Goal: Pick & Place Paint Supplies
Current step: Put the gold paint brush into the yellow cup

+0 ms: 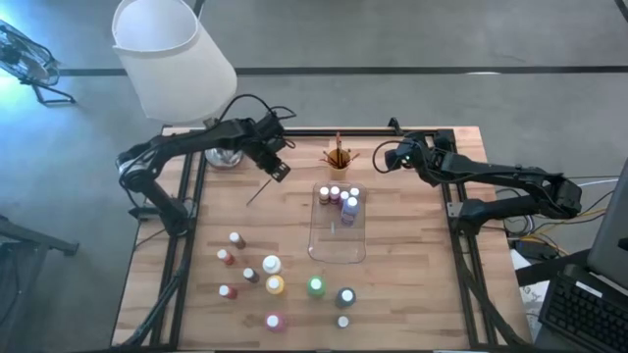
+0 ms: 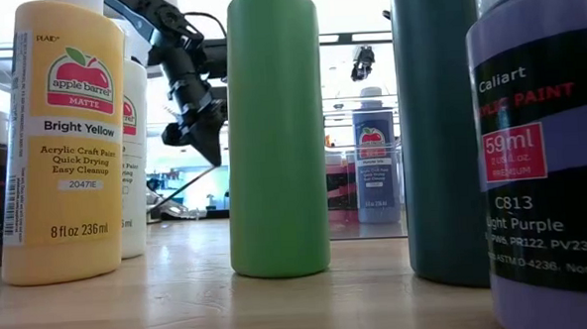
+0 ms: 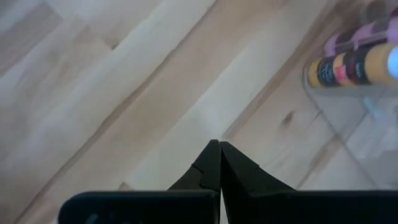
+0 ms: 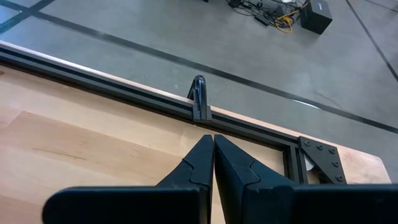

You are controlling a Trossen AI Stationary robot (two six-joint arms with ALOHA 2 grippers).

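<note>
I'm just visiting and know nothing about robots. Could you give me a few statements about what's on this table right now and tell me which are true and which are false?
1. The clear tray already holds a few small paint bottles. True.
2. The left gripper is gripping a green bottle. False: its fingers are shut on a thin paintbrush, above bare wood.
3. The brushes stand in an orange cup at the table's far edge. True.
4. The right gripper is wide open. False: its fingers are shut.
5. Every bottle is in the tray. False: many, like the green bottle, stand outside it.

Overhead, table-level, left wrist — shared tray [image 1: 339, 240]
</note>
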